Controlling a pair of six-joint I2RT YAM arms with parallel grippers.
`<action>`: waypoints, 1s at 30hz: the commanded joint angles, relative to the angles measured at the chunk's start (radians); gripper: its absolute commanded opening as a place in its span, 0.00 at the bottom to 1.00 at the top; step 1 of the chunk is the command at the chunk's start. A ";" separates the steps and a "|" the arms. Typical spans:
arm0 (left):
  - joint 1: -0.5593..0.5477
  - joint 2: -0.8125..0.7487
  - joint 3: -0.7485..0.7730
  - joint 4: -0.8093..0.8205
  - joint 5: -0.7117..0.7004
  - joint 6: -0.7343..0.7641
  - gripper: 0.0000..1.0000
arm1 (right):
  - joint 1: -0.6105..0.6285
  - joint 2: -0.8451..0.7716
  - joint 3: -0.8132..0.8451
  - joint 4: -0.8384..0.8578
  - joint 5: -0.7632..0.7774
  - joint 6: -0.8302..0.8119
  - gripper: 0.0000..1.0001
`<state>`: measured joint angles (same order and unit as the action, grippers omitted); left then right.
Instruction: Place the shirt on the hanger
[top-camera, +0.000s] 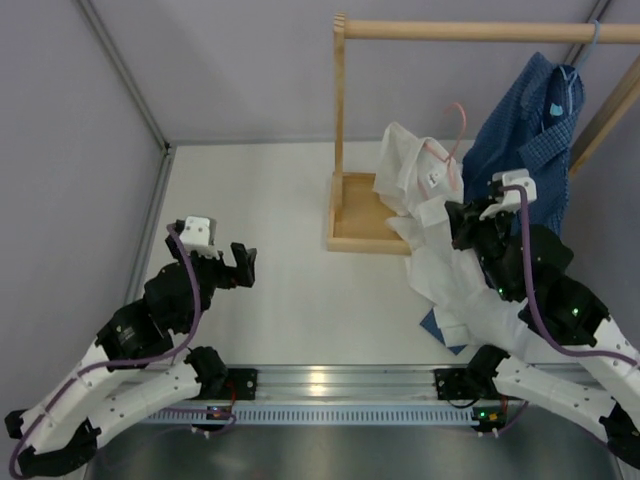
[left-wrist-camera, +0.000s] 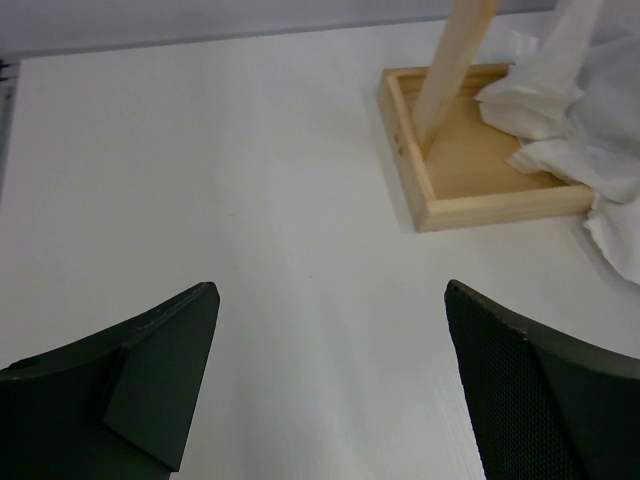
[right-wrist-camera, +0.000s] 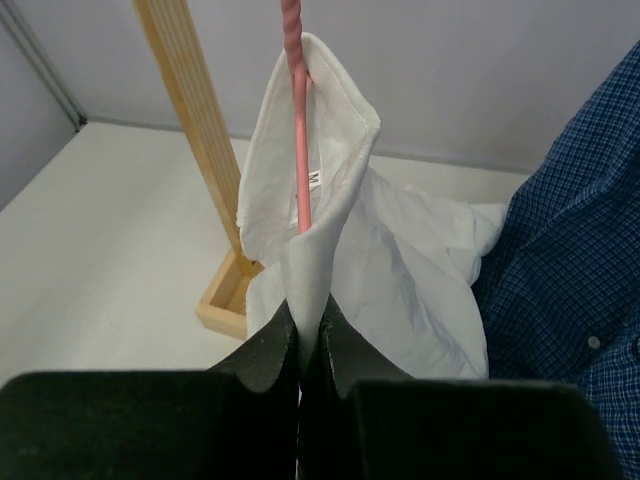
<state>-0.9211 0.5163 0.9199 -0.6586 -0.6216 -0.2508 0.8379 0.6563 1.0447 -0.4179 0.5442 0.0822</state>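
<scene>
The white shirt (top-camera: 440, 260) hangs bunched from my right gripper (top-camera: 462, 222), its lower part trailing onto the table. In the right wrist view the right gripper (right-wrist-camera: 310, 312) is shut on a fold of the shirt (right-wrist-camera: 400, 270) at the collar. The pink hanger (right-wrist-camera: 298, 130) rises straight up through the collar opening. From above, the hanger (top-camera: 458, 130) shows its hook above the collar, below the rail. My left gripper (top-camera: 240, 266) is open, high over bare table on the left, nothing between its fingers (left-wrist-camera: 160, 380).
A wooden rack has a box base (top-camera: 360, 215), an upright post (top-camera: 339, 100) and a top rail (top-camera: 490, 31). A dark blue checked shirt (top-camera: 525, 140) hangs on a light blue hanger (top-camera: 590, 45) at the right. A blue item (top-camera: 432, 322) lies under the white shirt.
</scene>
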 joint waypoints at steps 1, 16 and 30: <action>0.083 0.056 0.020 0.019 -0.131 -0.030 0.98 | 0.017 0.083 0.184 0.062 0.106 0.076 0.00; 0.821 0.197 -0.044 0.093 0.302 -0.054 0.98 | -0.295 0.512 0.704 -0.194 -0.177 0.149 0.00; 0.821 0.220 -0.052 0.091 0.369 -0.051 0.98 | -0.356 0.620 0.799 -0.216 -0.231 0.111 0.00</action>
<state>-0.1051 0.7376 0.8696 -0.6224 -0.2726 -0.2977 0.4942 1.2625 1.7802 -0.6380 0.3271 0.2096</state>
